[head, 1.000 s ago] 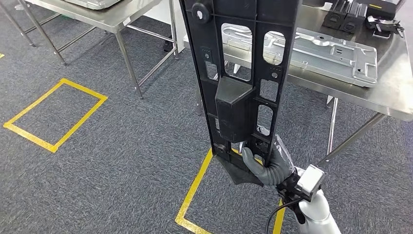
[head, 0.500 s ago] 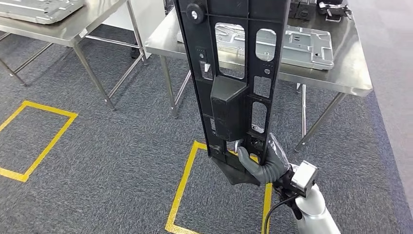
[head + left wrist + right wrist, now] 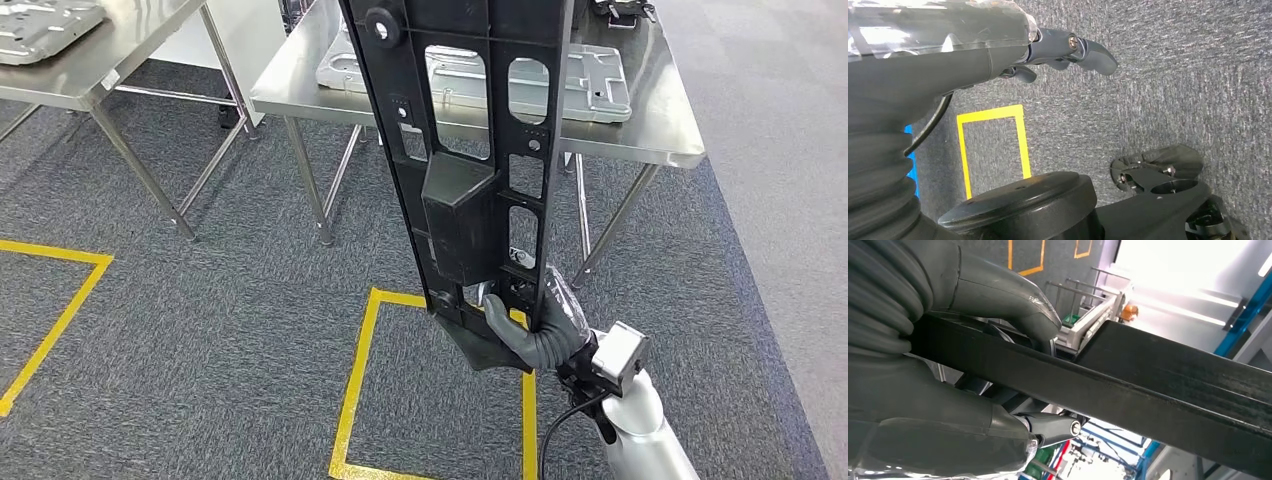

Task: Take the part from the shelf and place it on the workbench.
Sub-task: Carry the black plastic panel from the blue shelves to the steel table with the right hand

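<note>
Long black plastic part (image 3: 470, 170) held upright, centre of your head view.
You see a narrow black panel with rectangular and rounded cut-outs, a raised boxy block at mid-length and a round knob near its upper left corner. It stands almost vertical, leaning slightly left, running from the top edge of the frame to lower centre, where the right hand (image 3: 540, 330) grips its bottom end.

One long black part (image 3: 470, 170) stands upright in the right hand (image 3: 540, 335), which grips its lower end. Beyond that hand stand two steel workbenches, the nearer (image 3: 660, 140) straight ahead and the other (image 3: 120, 70) off to its left, each carrying one silver metal panel (image 3: 590, 85) (image 3: 40, 20). Two yellow taped squares mark the carpet: one (image 3: 365, 400) just beneath the hand, one (image 3: 60, 310) well to its left.
</note>
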Available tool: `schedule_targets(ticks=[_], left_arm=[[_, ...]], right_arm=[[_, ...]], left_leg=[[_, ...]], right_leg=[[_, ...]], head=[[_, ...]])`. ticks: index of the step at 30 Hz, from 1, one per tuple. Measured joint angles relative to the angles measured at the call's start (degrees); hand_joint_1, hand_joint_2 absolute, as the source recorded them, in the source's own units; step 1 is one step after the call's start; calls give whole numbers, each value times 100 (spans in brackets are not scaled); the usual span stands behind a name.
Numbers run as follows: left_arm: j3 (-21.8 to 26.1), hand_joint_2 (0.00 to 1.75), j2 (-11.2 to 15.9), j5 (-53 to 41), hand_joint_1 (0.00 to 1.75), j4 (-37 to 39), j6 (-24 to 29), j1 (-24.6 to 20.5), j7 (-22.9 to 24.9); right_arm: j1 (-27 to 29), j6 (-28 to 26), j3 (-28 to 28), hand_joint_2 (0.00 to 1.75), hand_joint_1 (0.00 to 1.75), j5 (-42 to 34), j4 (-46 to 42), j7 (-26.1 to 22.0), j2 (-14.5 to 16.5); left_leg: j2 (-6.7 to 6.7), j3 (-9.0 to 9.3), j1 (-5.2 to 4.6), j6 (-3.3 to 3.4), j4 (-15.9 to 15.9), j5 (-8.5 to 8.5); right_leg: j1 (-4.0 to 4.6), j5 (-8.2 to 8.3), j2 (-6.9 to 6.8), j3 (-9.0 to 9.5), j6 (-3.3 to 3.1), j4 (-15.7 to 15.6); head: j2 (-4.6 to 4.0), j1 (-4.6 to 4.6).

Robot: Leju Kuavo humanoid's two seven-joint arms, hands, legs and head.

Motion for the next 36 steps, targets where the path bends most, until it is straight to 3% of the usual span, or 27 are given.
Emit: schedule_targets(ticks=[1,5,7,9,10,11,12,14,16,19,21,24,25,26,27,29,31,33,36], left_arm=[[1,175,1,-2,0,0,-2,1,3],[1,175,5,-3,0,-1,-22,-6,34],[4,175,9,7,0,-1,-40,-13,32],[10,175,9,31,0,-2,-57,-46,22],[13,175,9,43,0,-2,-61,-68,19],[15,175,9,48,0,-2,-61,-84,18],[16,175,9,49,0,-2,-61,-86,21],[16,175,11,45,0,-1,-62,-59,31],[18,175,17,45,0,0,-67,-20,33],[21,175,21,62,0,0,-137,-3,-25],[22,175,21,66,0,0,-190,-3,-81],[23,175,22,66,0,0,-231,3,-127],[24,175,23,69,0,0,-239,7,-134],[25,175,23,74,0,0,-244,10,-138],[27,175,23,79,0,0,-245,12,-141],[28,175,21,84,0,0,-245,15,-144],[30,175,21,84,0,0,-244,15,-143],[31,175,22,84,0,0,-244,16,-142],[31,175,25,82,0,-2,-245,5,-131]], right_arm=[[6,-16,2,175,175,9,-3,-1,0],[37,-52,5,175,175,46,-14,-9,-4],[46,-71,5,175,175,56,-23,-17,-5],[62,-85,5,175,175,57,-28,-24,-4],[75,-90,5,175,175,57,-28,-25,-4],[87,-93,5,175,175,58,-28,-24,-4],[96,-95,5,175,175,60,-28,-23,-4],[104,-95,5,175,175,61,-28,-24,-4],[106,-96,5,175,175,61,-30,-26,-4],[115,-97,7,175,175,64,-33,-28,-4],[109,-97,9,175,175,67,-40,-30,-4],[112,-101,14,175,175,72,-45,-39,-5],[122,-102,16,175,175,75,-45,-40,-5],[129,-101,18,175,175,78,-44,-40,-6],[130,-99,19,175,175,81,-44,-40,-7],[120,-97,21,175,175,83,-44,-41,-7],[103,-95,27,175,175,83,-44,-42,-5],[96,-93,31,175,175,83,-44,-44,-7],[88,-92,32,175,175,85,-46,-50,-19]], left_leg=[[5,1,-11,-30,7,-12],[9,0,-12,-158,69,-100],[-42,-185,6,-210,509,-369],[-80,-555,9,-239,1293,-723],[-85,-698,9,-244,1590,-804],[-86,-751,9,-241,1695,-775],[-87,-694,9,-227,1564,-631],[-103,-359,7,-169,819,-202],[-127,-103,-12,-109,215,9],[-136,-71,-24,-39,56,8],[-129,-53,3,28,-4,49],[-107,-41,14,90,-36,62],[-103,-40,14,91,-33,54],[-102,-32,14,87,-31,43],[-103,-16,16,76,-27,28],[-104,43,22,35,-19,-21],[-102,78,4,-32,-6,-80],[-94,87,-15,-99,-15,-122],[-89,114,3,-191,80,-237]], right_leg=[[16,28,-20,99,-30,-192],[30,-1,14,127,-170,-255],[12,-3,28,155,-242,-282],[31,-17,41,158,-277,-280],[43,-22,51,162,-286,-278],[52,-28,66,170,-290,-275],[60,-33,88,185,-289,-273],[72,-48,136,223,-275,-271],[90,-52,174,220,-234,-256],[93,-29,183,170,-138,-256],[85,-124,160,111,-74,-123],[47,-586,129,-364,15,853],[32,-686,125,-543,38,1191],[16,-682,118,-644,56,1358],[0,-569,109,-632,69,1297],[-30,-161,71,-297,77,580],[-14,33,35,33,31,-75],[25,-23,39,104,-57,-209],[10,-74,67,169,-194,-240]], head=[[0,-1],[0,-2],[0,-2],[0,-2],[0,-2],[0,-2],[0,-2],[0,-1],[0,-1],[0,-2],[0,-1],[0,0],[0,0],[0,0],[0,1],[0,1],[0,0],[0,-1],[0,-1]])
